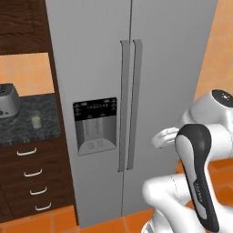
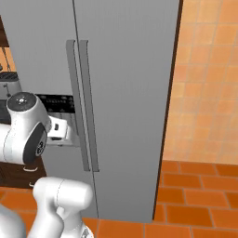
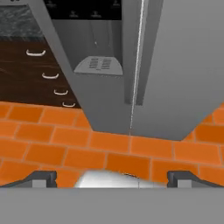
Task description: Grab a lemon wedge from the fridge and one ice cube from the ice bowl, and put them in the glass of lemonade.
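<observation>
1. The fridge [image 1: 150, 68] stands shut straight ahead of the robot, its two doors meeting at a pair of long vertical handles [image 1: 129, 104]; the left door carries the black dispenser panel [image 1: 94, 125]. Nothing inside can be seen, so the lemon wedge is presumably behind those doors.
2. To the left of the fridge is a dark wooden drawer unit [image 1: 32, 177] under a speckled counter [image 1: 27, 127].
3. On that counter sits a steel toaster [image 1: 8, 100] and, just beside it toward the fridge, the glass of lemonade [image 1: 35, 120], small and pale yellow-green.
4. The gripper [image 3: 111, 178] hangs well short of the doors, looking down at the orange floor tiles and the fridge's foot; its two tips sit wide apart at the bottom of the hand view, so the jaws stand spread with nothing between them.
5. The step in hand looks like the first one: getting the fridge open. The next move calls for lifting the hand to handle height, lining the fingers around one handle, and pulling that door outward on its hinge.
6. The ice bowl may lie further along the counter, out of frame.
</observation>
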